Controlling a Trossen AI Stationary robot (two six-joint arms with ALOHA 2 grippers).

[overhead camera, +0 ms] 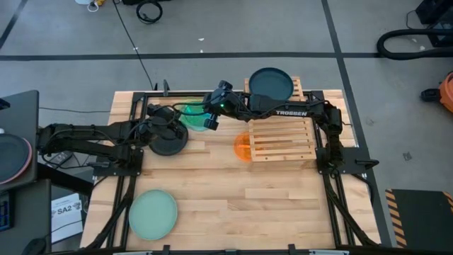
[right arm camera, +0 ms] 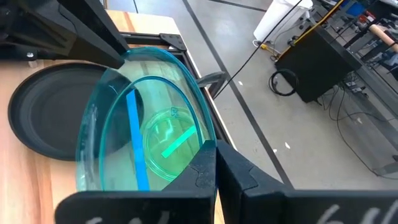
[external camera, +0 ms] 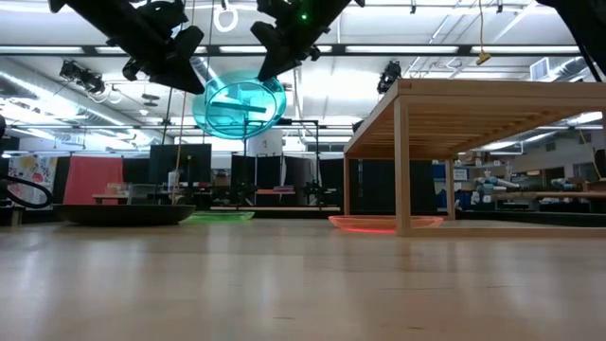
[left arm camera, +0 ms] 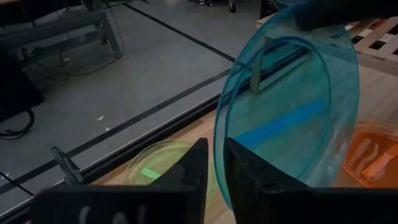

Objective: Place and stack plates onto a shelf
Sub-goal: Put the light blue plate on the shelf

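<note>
A translucent cyan plate (external camera: 240, 106) hangs in the air between both grippers, above the far left of the table. My left gripper (left arm camera: 216, 152) is opening around one side of its rim and my right gripper (right arm camera: 216, 155) is shut on the opposite side. Below it, a translucent green plate (overhead camera: 185, 110) and a black plate (overhead camera: 168, 140) lie flat on the tabletop. An orange plate (overhead camera: 241, 146) lies on the table, partly under the slatted shelf (overhead camera: 283, 138). A dark teal plate (overhead camera: 270, 83) sits on the shelf's far end. A mint green plate (overhead camera: 152, 214) lies near the table's near edge. My left gripper's two fingers are parted around the cyan plate's rim (left arm camera: 219, 134), one on each face. It comes from the table's left, slanting down. The plate is lifted clear and stands nearly on edge. My right gripper pinches the opposite part of the rim (right arm camera: 205, 134) between its two fingers, coming from the table's right and slanting down. The plate stays clear of the table, spanning the gap between both grippers.
The shelf stands on legs on the table's right half, with open room beneath it (external camera: 473, 189). Black frame rails run along the table's edges (overhead camera: 120, 191). Bare planks fill the middle and near right of the table (overhead camera: 269, 205).
</note>
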